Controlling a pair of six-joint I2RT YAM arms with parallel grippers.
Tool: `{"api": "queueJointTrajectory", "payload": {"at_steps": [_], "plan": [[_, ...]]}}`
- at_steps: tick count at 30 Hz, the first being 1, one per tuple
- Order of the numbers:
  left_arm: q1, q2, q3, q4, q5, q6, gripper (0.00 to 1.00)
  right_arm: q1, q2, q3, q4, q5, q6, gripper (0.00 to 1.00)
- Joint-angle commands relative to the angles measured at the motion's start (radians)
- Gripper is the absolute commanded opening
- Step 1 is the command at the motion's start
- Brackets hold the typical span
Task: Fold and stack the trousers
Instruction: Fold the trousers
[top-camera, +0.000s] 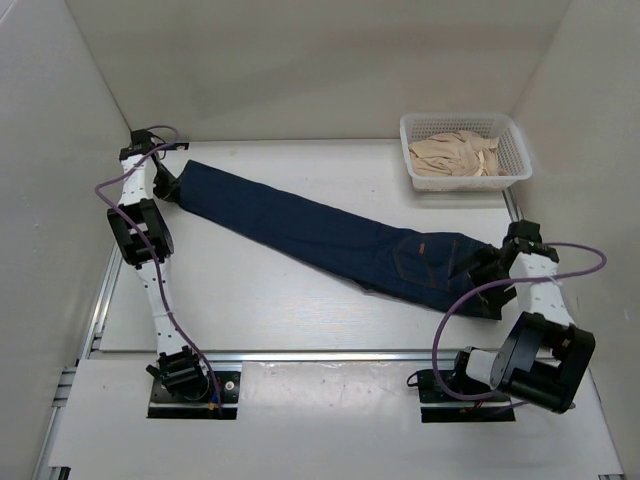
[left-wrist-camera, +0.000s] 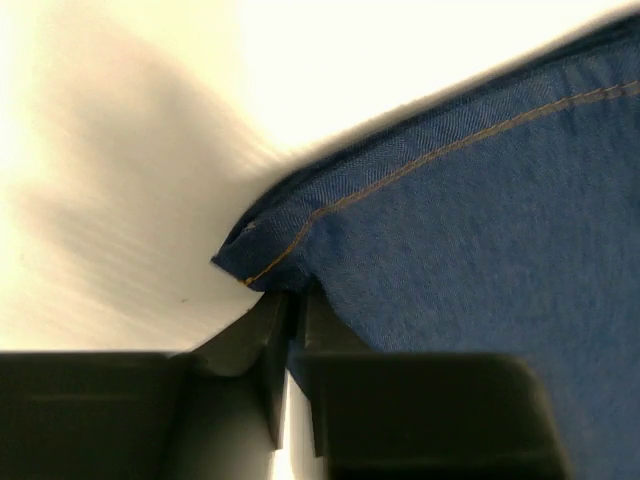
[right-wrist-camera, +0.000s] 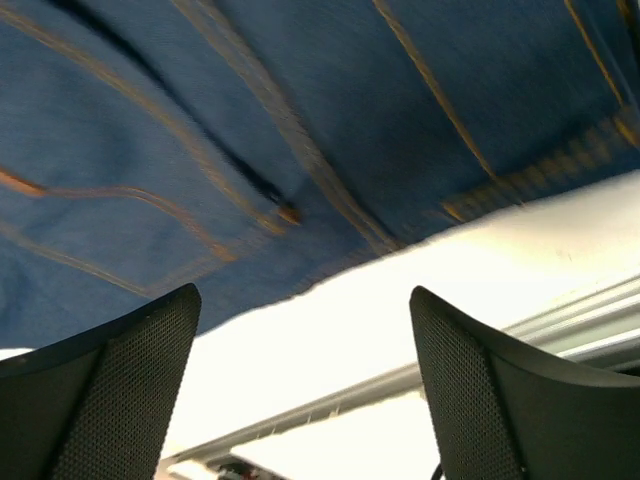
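The trousers (top-camera: 330, 235) lie on the tabletop (top-camera: 250, 300) between left pincer (top-camera: 177, 190) and right pincer (top-camera: 480, 267); basket (top-camera: 521, 152) behind the right pincer.

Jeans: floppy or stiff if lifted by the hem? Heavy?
Likely floppy: the jeans lie flat as one long strip, so the length should sag and drag if the left pincer, shut on the hem, lifts. Probably heavyish: thick denim, doubled seams. Unlikely to slip: coarse weave.

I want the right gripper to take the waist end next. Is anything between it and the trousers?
Nothing visible. The right gripper is open, with its fingers already over the waist end of the trousers. The basket stands apart, at the far side.
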Motion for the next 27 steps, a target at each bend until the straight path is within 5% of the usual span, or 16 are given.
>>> {"api": "queueJointTrajectory", "payload": {"at_steps": [1,5,15,18,21,22,27], "plan": [[-0.005,0.032,0.026,0.003,0.043,0.002,0.10,-0.050,-0.081,-0.067,-0.046,-0.101,0.005,0.91],[0.004,-0.054,-0.067,0.026,0.008,-0.022,0.10,-0.050,-0.101,-0.127,-0.030,-0.141,0.014,0.91],[0.024,-0.102,-0.113,0.035,0.031,-0.031,0.10,-0.039,0.070,-0.198,0.372,-0.057,0.120,0.79],[0.024,-0.102,-0.113,0.035,0.040,-0.031,0.10,-0.029,0.126,-0.158,0.397,0.035,0.109,0.57],[0.024,-0.120,-0.122,0.035,0.040,-0.031,0.10,-0.029,0.161,-0.076,0.386,0.061,0.089,0.08],[0.024,-0.120,-0.123,0.035,0.040,-0.031,0.10,-0.029,0.161,-0.049,0.386,0.074,0.089,0.00],[0.043,-0.201,-0.092,0.035,0.061,-0.045,0.10,-0.029,0.196,0.214,0.281,0.121,0.068,0.00]]}}
